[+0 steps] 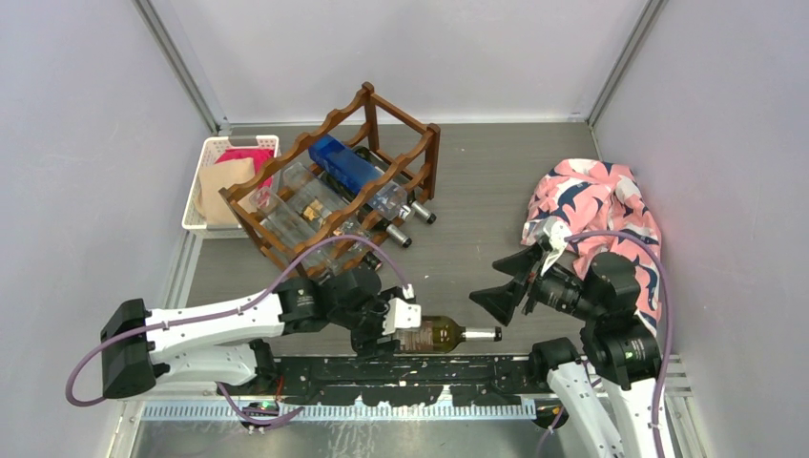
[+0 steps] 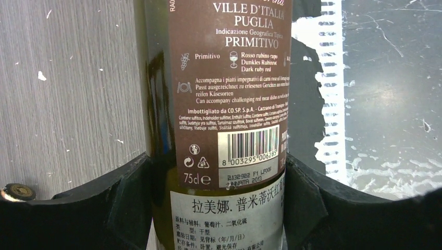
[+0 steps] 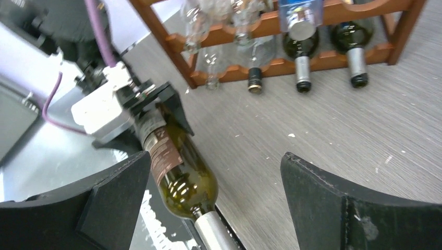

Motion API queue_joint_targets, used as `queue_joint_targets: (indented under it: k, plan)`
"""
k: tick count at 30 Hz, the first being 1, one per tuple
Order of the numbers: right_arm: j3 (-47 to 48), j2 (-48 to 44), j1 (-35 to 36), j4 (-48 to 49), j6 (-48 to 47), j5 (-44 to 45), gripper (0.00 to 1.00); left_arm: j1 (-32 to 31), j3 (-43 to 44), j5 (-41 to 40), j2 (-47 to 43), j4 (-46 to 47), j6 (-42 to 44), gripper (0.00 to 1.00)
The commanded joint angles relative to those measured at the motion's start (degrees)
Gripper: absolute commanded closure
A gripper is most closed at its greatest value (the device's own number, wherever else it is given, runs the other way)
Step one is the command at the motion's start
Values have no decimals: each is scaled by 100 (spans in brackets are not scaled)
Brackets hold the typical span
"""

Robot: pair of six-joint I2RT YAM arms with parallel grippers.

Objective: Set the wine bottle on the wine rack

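Observation:
The wine bottle (image 1: 441, 335) is green glass with a brown label and a silver neck pointing right. It lies level near the table's front edge. My left gripper (image 1: 389, 329) is shut on its lower body; the label (image 2: 229, 83) fills the left wrist view between both fingers. My right gripper (image 1: 508, 281) is open, behind and above the bottle's neck tip, apart from it. The bottle (image 3: 180, 174) shows between its fingers in the right wrist view. The dark reddish-brown wine rack (image 1: 363, 196) stands at the back left and holds several bottles; it also shows in the right wrist view (image 3: 271, 23).
A white plastic basket (image 1: 202, 181) with pink and tan cloth sits left of the rack. A pink patterned cloth (image 1: 591, 200) lies at the right, behind my right arm. Grey walls close in the table on three sides.

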Motion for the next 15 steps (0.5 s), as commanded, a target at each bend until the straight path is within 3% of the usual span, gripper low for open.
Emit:
queue_joint_targets:
  k: [1, 15]
  plan:
    - [-239, -40, 138, 168, -721, -1011, 0, 196, 554, 692, 58, 58, 359, 100]
    - [-615, -167, 523, -301, -1760, -1171, 0, 580, 1272, 1417, 560, -399, 548, 100]
